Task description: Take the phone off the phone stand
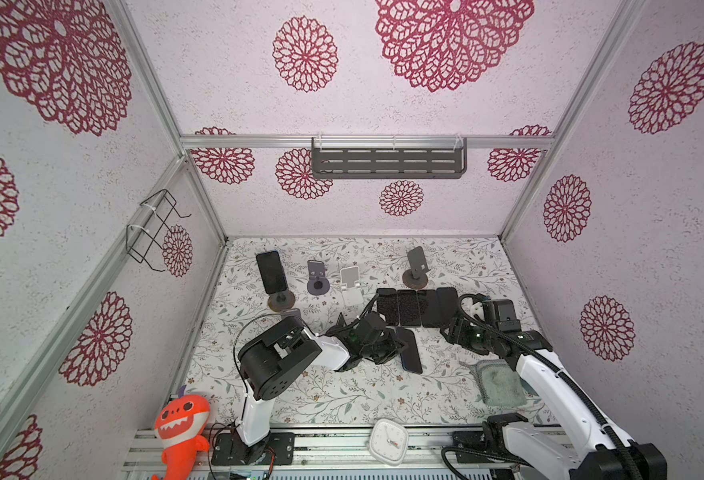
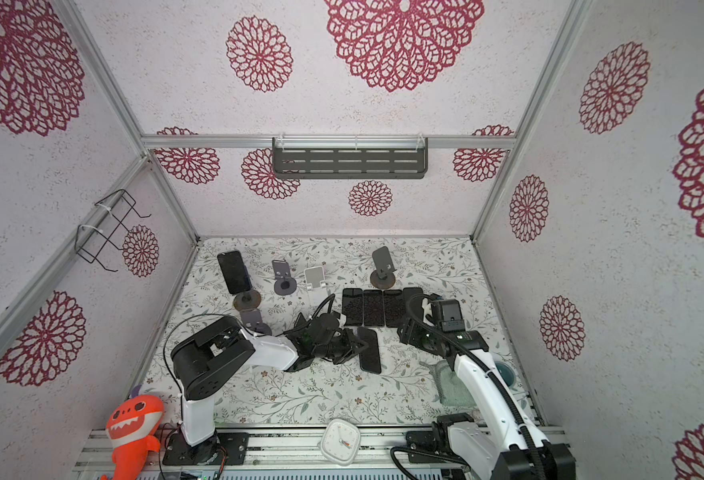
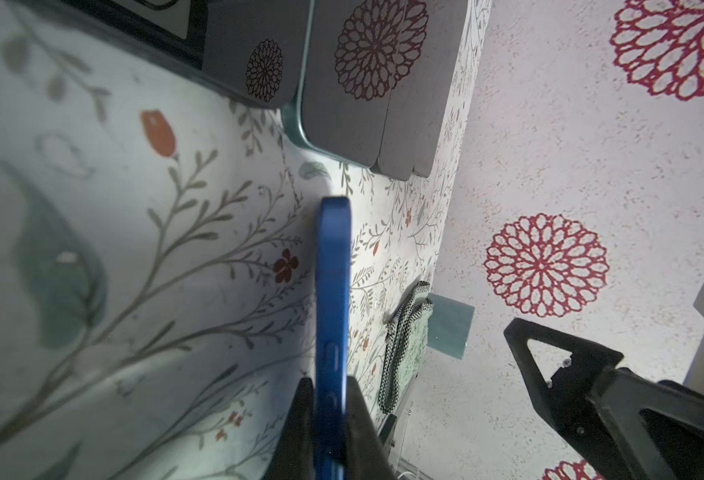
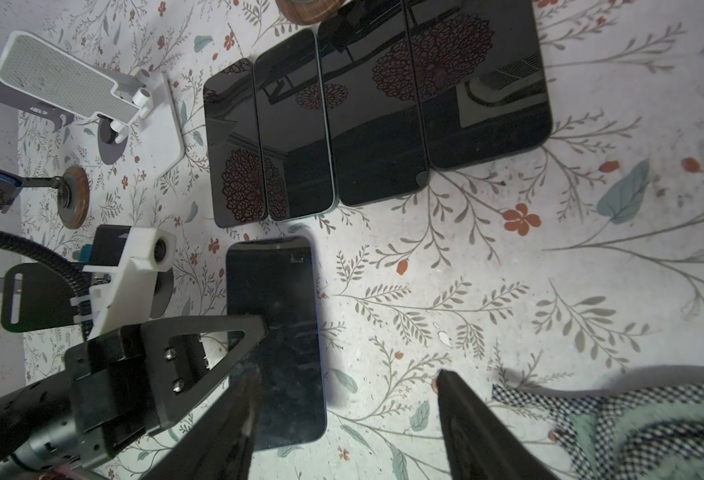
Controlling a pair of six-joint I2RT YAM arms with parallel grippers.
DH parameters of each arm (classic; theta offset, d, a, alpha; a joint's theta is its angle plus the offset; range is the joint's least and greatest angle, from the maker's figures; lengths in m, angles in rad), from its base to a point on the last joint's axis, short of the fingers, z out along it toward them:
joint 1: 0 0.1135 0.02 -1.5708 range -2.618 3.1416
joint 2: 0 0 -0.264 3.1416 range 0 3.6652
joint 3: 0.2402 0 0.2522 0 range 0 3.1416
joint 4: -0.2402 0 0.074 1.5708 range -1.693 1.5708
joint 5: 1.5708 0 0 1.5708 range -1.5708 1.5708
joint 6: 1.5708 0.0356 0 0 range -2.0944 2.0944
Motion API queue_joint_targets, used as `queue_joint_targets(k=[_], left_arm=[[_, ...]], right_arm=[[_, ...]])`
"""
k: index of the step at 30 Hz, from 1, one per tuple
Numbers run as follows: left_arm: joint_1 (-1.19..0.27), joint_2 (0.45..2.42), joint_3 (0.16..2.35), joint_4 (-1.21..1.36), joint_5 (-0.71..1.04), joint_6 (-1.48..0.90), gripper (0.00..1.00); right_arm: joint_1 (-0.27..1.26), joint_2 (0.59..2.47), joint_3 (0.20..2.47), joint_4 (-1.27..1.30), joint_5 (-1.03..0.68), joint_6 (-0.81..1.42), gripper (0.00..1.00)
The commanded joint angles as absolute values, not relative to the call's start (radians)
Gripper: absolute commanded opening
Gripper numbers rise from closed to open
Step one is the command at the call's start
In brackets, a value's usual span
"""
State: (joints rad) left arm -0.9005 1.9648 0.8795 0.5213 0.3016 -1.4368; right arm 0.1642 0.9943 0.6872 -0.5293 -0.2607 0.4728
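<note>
My left gripper [image 1: 402, 347] [image 3: 329, 380] is shut on a blue phone [image 1: 409, 350] [image 3: 333, 282], one finger on each face, low over the floral mat near the middle. The phone's dark screen [image 4: 275, 332] faces up, just in front of a row of several dark phones [image 1: 417, 307] lying flat. My right gripper [image 4: 344, 380] hangs open beside the blue phone, holding nothing. Another dark phone [image 1: 272, 272] leans on a wooden-based phone stand [image 1: 281, 300] at the back left.
Along the back stand an empty purple stand [image 1: 317, 276], a white stand [image 1: 351, 286] and a dark stand [image 1: 417, 270]. A green cloth [image 1: 500, 384] lies at the right front. A white clock [image 1: 388, 441] and an orange shark toy [image 1: 182, 428] sit on the front rail.
</note>
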Motion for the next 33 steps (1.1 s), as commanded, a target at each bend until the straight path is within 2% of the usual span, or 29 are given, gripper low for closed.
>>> queue_joint_targets(k=[1, 13, 18, 33], left_arm=[[-0.911, 1.995, 0.892, 0.592, 0.316, -1.482, 0.0], [-0.91, 2.094, 0.93, 0.615, 0.377, -1.563, 0.13], [-0.908, 2.092, 0.913, 0.614, 0.367, -1.58, 0.3], [-0.884, 2.06, 0.948, 0.446, 0.396, -1.501, 0.77]], right_arm=[[0.163, 0.977, 0.676, -0.521, -0.272, 0.493, 0.71], [0.163, 0.983, 0.626, -0.505, -0.293, 0.492, 0.71], [0.167, 0.989, 0.585, -0.474, -0.3, 0.507, 0.77], [0.237, 1.051, 0.554, -0.389, -0.256, 0.541, 0.77]])
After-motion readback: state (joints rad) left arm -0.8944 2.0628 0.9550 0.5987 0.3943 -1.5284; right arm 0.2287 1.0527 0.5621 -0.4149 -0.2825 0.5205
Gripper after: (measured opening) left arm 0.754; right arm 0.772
